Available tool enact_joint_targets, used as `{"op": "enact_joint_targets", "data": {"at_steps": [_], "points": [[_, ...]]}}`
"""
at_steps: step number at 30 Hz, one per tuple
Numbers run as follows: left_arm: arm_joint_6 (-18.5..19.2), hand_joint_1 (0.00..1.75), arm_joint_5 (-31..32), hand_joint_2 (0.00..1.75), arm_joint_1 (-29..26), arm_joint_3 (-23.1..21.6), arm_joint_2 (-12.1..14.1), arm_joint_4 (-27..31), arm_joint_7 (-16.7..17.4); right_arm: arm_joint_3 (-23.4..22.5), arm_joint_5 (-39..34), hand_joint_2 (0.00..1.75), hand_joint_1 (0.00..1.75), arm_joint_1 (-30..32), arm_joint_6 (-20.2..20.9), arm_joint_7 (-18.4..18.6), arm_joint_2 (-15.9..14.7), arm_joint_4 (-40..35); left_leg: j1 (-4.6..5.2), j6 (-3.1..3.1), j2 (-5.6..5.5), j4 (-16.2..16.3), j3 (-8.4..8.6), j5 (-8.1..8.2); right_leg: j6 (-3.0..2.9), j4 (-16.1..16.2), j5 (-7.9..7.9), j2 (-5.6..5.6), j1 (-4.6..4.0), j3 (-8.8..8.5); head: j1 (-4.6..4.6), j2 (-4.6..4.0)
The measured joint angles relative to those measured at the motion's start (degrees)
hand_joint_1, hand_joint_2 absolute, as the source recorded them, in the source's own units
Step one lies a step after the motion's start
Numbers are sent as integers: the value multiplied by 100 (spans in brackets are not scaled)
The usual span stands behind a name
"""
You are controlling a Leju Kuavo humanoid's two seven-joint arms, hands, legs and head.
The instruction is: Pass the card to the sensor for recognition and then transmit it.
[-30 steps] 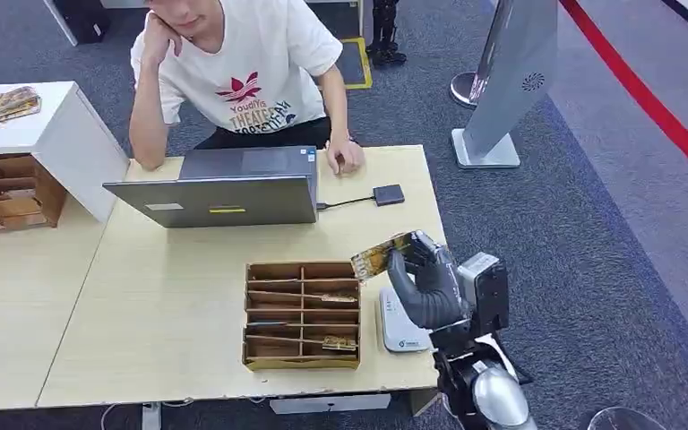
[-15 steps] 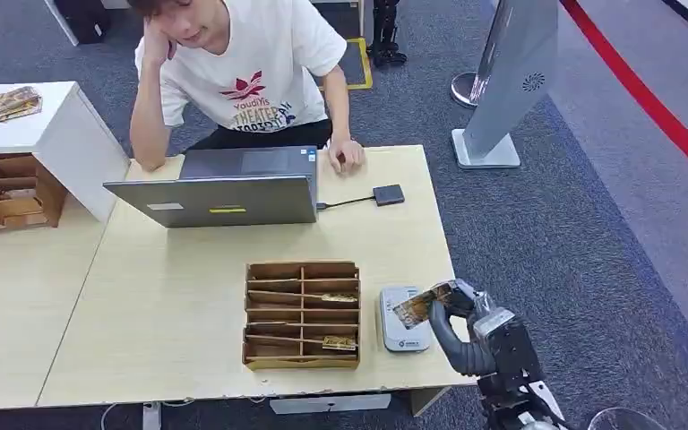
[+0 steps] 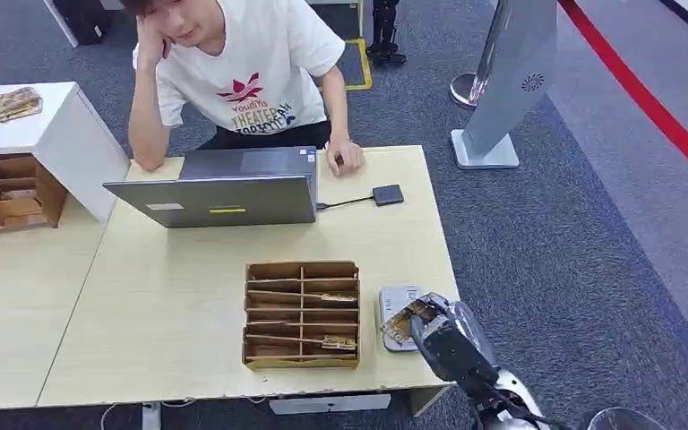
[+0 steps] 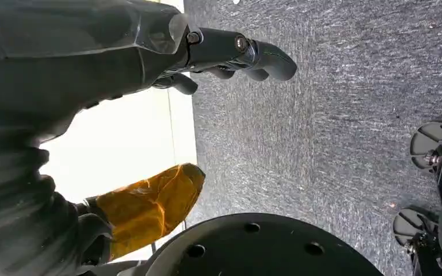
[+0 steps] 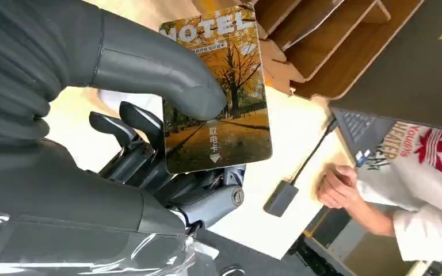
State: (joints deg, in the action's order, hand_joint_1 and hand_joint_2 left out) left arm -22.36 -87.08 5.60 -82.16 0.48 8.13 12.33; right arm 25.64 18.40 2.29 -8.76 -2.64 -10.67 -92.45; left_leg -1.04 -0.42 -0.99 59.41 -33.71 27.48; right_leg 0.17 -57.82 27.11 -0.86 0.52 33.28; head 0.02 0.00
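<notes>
My left hand (image 4: 230, 54) hangs beside the table, fingers loosely curled around nothing; my right hand (image 3: 448, 345) pinches the glossy autumn-tree hotel card (image 5: 218, 92) just above the small white-and-grey card sensor (image 3: 394, 309); recognition seems underway, handover remains.

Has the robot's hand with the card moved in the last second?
Yes. The right hand holding the card has come down almost straight, and the card now lies over the white card reader.
</notes>
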Motion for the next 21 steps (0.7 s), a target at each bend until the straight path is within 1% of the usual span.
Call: {"op": "enact_joint_targets", "data": {"at_steps": [11, 21], "points": [[20, 0, 17, 175, -2, -4, 2, 0, 4, 118, -9, 175, 175, -272, 52, 26, 89, 412, 0, -1, 0, 0, -4, 1, 1, 0, 1, 2, 0, 1, 0, 0], [77, 0, 46, 175, 43, -103, 9, 0, 13, 144, 90, 175, 175, -1005, 133, 151, 326, 1268, 0, 1, -1, 0, 0, -6, -3, -1, -3, 1, 0, -1, 2, 0]]}}
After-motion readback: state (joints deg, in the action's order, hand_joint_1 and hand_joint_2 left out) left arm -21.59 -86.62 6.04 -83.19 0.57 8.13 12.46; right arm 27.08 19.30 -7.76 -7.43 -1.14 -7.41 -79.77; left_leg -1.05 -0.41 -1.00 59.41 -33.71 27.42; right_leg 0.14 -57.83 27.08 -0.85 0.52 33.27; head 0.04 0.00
